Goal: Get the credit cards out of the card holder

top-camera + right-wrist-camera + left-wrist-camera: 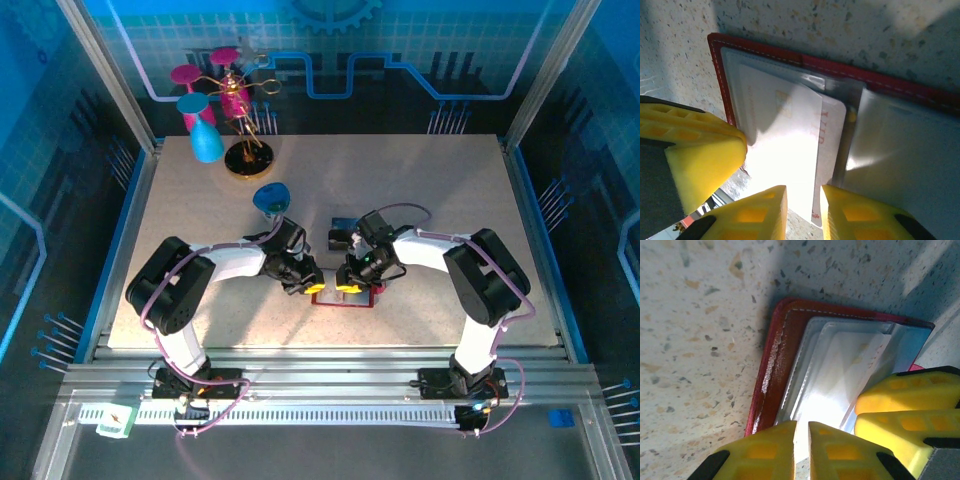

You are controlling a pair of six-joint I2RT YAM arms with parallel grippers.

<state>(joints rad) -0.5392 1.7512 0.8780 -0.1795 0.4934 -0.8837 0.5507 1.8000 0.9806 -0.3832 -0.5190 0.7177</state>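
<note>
In the top view, a gold stand [245, 150] hung with pink and blue cups sits at the far left corner of the table [450, 180]. Midway along the near edge, the left gripper [313, 288] and right gripper [349, 288] meet tip to tip over the card holder [365, 299]. From above it is a red-edged rectangle, its long axis parallel to that edge. The wrist views add what the top view hides: the holder lies open, pockets up. In the left wrist view the left gripper's fingers [765, 455] are almost together, nipping the holder's near left rim. The right wrist view shows a pale card [832, 145] with red lettering poking out of its pocket toward the near edge. Its end lies between the right gripper's narrowly parted fingers [860, 215].
</note>
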